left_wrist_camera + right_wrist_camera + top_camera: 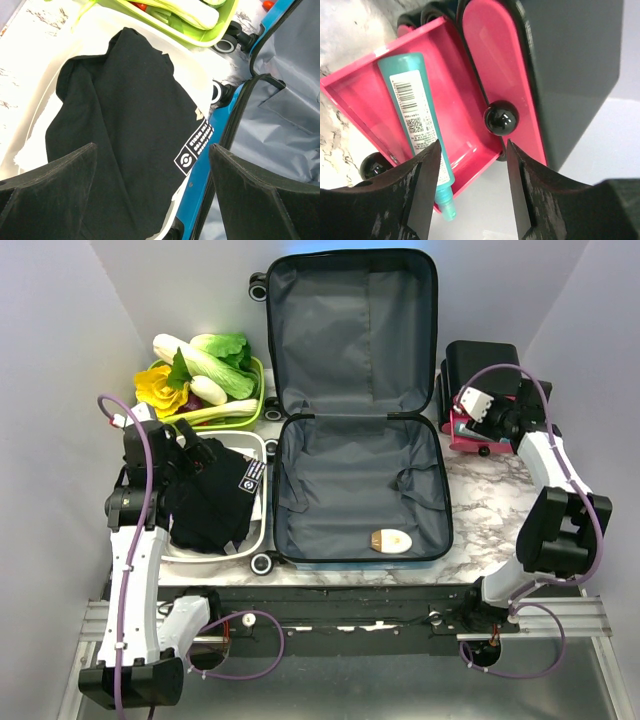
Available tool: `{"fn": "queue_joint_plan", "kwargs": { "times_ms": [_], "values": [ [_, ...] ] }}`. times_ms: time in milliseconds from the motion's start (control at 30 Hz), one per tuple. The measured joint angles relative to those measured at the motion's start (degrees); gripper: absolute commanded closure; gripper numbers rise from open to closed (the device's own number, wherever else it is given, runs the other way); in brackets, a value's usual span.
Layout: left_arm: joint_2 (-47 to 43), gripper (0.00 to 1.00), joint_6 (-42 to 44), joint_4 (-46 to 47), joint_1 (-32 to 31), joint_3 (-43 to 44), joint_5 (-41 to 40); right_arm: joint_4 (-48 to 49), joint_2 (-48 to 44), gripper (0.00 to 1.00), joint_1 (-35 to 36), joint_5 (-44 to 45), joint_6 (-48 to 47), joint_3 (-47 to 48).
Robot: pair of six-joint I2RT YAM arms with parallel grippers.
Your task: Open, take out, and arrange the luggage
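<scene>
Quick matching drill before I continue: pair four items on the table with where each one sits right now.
Items
1. black fabric garment
2. teal plastic tube
3. small white-and-tan oval object
4. plush vegetables

Places
A. near half of the open blue hard-shell suitcase
B. lime-green plastic basket
C. pulled-out pink drawer
D. white plastic tray

Pairs: 1-D, 2-C, 3-A, 4-B

Overhead from behind; two close wrist views sharing no patches.
Left above black garment (125, 130), luggage (285, 115); right facing pink drawer (457, 97).
</scene>
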Motion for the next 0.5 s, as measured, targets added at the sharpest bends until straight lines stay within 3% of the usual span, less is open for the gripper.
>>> {"fn": "queue_joint_plan", "kwargs": {
  "times_ms": [133,200,500],
  "values": [
    [-0.48,0.01,0.00,1.11,0.00,-1.36,1.40,-0.13,-3.34,0.28,0.00,-2.91,2.84,-0.66],
    [-0.48,0.01,0.00,1.53,0.00,-1.97,2.23,-0.33,-5.35,0.02,0.00,-4.79,5.22,-0.96],
    [-1.81,0.01,-0.46,5.03,0.00,-6.25,6.16,7.08,-15.41,0.00,0.02,-9.44,29.59,-5.95]
  ]
}}
